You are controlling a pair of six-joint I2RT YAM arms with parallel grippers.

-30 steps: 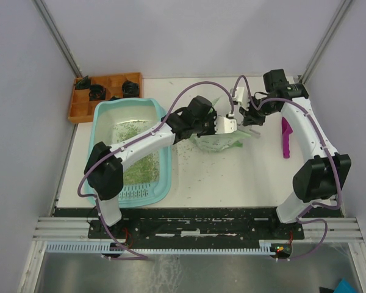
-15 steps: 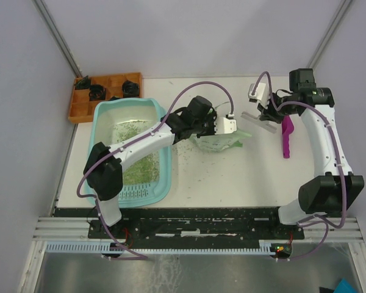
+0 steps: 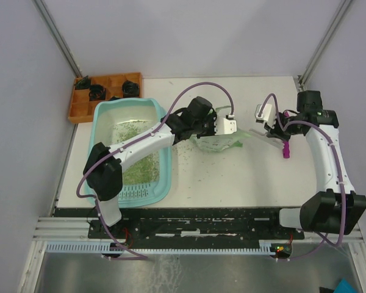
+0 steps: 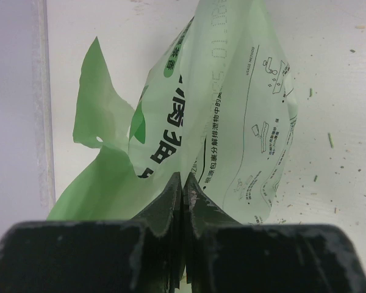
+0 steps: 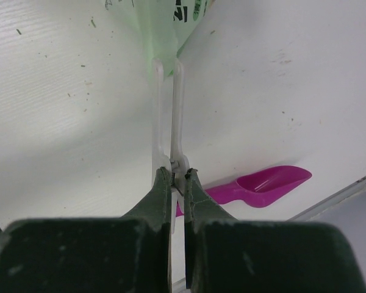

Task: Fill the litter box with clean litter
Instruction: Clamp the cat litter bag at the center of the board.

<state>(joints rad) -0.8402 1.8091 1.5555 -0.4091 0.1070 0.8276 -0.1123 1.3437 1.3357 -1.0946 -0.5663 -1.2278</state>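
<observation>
We see the litter box lying just left of the bag, its long axis running near-to-far and its ribbed ledge at the near end, with litter inside. Our left fingers clench the bag. Our right fingers, right of the bag, grasp a white clip.

One teal litter box, one orange compartmented tray. One green printed bag, one white bag clip, one magenta scoop. Two robot arms.
</observation>
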